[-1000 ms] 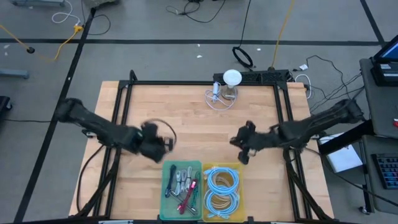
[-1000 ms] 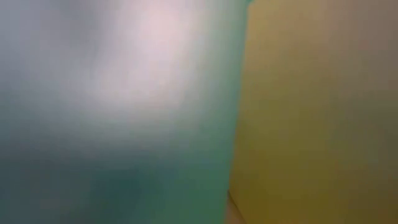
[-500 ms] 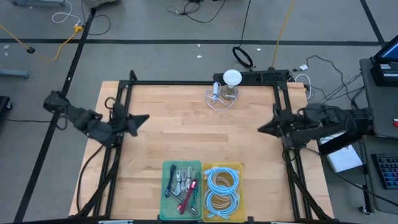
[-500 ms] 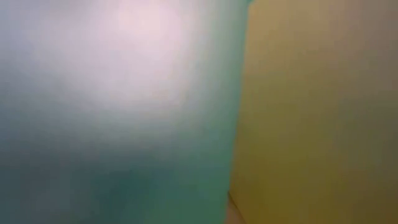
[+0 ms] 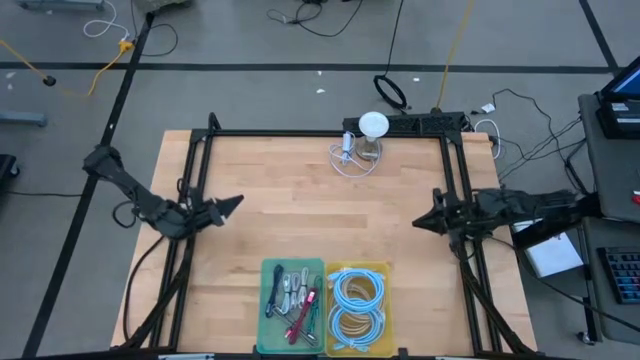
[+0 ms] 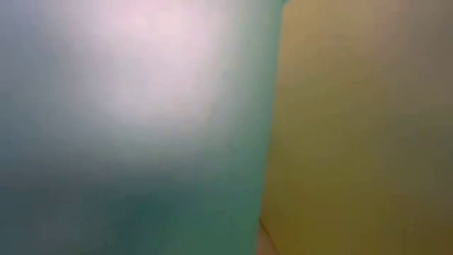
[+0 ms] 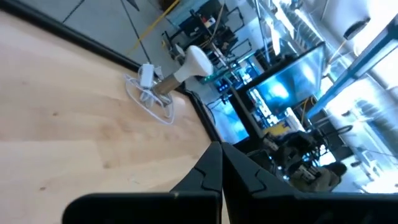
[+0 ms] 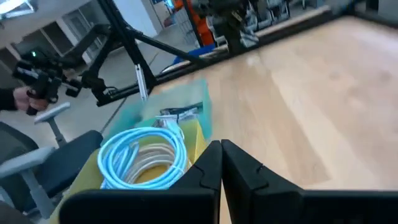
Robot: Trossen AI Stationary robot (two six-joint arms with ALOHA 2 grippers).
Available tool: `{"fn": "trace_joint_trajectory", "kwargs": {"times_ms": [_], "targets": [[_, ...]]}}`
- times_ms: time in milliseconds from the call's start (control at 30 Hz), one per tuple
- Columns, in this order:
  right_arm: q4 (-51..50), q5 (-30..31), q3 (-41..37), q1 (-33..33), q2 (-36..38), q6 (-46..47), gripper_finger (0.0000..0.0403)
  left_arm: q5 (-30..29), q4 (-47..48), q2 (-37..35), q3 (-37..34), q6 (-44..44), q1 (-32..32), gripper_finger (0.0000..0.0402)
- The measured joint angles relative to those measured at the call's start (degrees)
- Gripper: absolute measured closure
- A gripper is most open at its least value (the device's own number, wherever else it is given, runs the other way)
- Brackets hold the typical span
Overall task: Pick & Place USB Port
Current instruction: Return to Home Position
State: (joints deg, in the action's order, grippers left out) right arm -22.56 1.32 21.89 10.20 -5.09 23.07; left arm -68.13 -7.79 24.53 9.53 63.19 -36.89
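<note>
A green bin (image 5: 293, 300) at the table's near edge holds several short cables and plugs (image 5: 291, 291), one of them red. Beside it, a yellow bin (image 5: 381, 272) holds light blue and white cable coils (image 5: 357, 290), which also show in the right wrist view (image 8: 142, 152). A small white adapter with a looped white cord (image 5: 348, 152) lies at the far edge, and it shows again in the left wrist view (image 7: 148, 73). My left gripper (image 5: 238, 202) (image 7: 221, 146) hovers shut at the table's left side. My right gripper (image 5: 416, 221) (image 8: 221, 144) hovers shut at the right side. Neither holds anything.
A white bulb on a wooden stand (image 5: 373, 127) stands at the far edge next to the adapter. Black frame rails (image 5: 200, 170) run along the table's left, right and far edges. Bare wood (image 5: 320, 215) lies between the two grippers. The bins' walls (image 6: 212, 127) fill the low view.
Both arms have drawn back from the table's middle near the bins. The left gripper has gone toward the left edge and the right gripper toward the right edge, and both now point inward. Nothing on the table has moved.
</note>
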Motion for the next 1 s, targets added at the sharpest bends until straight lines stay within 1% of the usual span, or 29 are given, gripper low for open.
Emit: {"fn": "trace_joint_trajectory", "kwargs": {"times_ms": [167,333,400,533,600,667,767,1000], "targets": [[4.70,0.05,-7.81,0.00,3.06,4.57,0.0403,-1.44,-5.75,0.00,-5.63,1.41,-0.37,0.0401],[6.49,3.36,-12.42,0.01,4.84,8.11,0.0403,-1.49,-5.07,0.08,-8.68,1.48,-0.37,0.0401],[7.01,3.68,-13.61,0.00,4.95,9.70,0.0403,-1.55,-1.67,0.22,-8.72,2.94,-0.37,0.0401],[6.74,6.73,-14.78,0.03,4.91,10.96,0.0403,-1.97,6.38,0.20,-8.66,8.46,-0.36,0.0401],[6.50,9.20,-14.80,0.02,4.89,11.29,0.0403,-2.32,7.84,0.21,-8.66,10.41,-0.33,0.0400],[6.29,10.58,-14.84,0.02,4.89,11.89,0.0403,-2.37,7.88,0.20,-8.66,9.10,-0.33,0.0395],[6.27,10.62,-14.88,0.02,4.81,11.81,0.0403,-0.70,7.18,0.20,-8.66,5.93,-0.33,0.0383],[9.90,10.64,-14.95,0.02,4.82,12.09,0.0403,-0.47,6.77,0.20,-8.66,4.46,-0.33,0.0377]]}}
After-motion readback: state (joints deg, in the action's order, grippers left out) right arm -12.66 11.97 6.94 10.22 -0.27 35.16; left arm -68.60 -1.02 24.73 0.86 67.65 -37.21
